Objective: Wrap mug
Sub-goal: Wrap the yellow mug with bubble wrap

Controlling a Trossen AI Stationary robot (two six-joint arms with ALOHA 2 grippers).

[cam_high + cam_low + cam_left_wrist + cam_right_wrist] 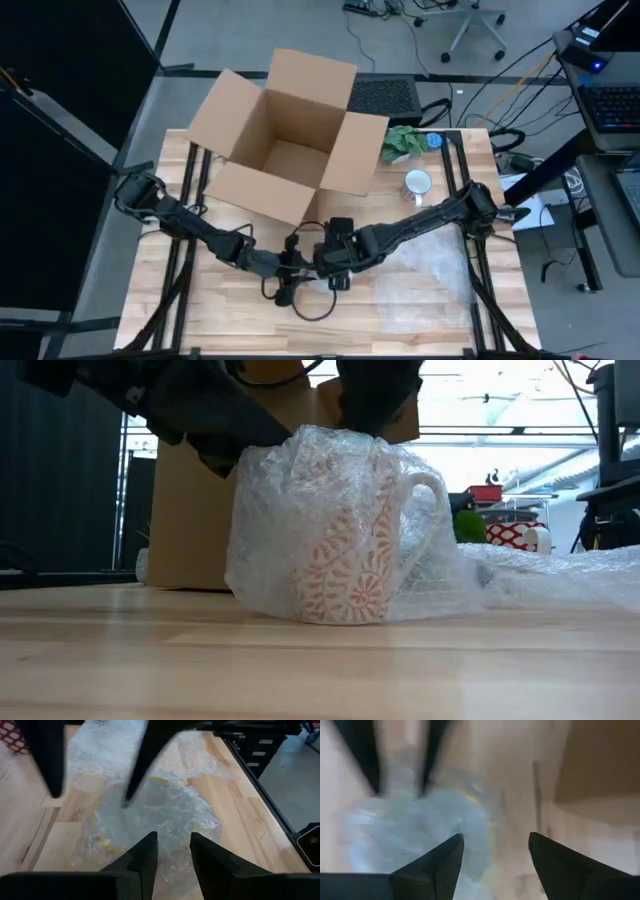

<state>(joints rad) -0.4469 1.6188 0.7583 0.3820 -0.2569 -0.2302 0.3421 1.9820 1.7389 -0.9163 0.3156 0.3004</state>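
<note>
the mug (350,565), white with a red pattern, stands upright on the desk (300,660) in the middle of the low view, and the bubble wrap (275,510) already lies over its top and down its sides. i judge the wrapping is about half done: the cover is on, but the foil hangs loose, its long tail spreads flat toward the right of the frame, and nothing is tucked under or closed.

in the high view both arms meet in the lower centre of the frame, over the mug. the left claw (172,850) hangs just above the wrapped mug with its fingers only a little apart; it seems released, with no foil between them. the right claw (495,855) is spread wide, also above the bundle, and holds nothing as far as i can see. whether either one touches the foil, i cannot tell.

an open cardboard box (285,135) stands in the upper middle of the high view, and a second, white mug (417,184) to its right.
</note>
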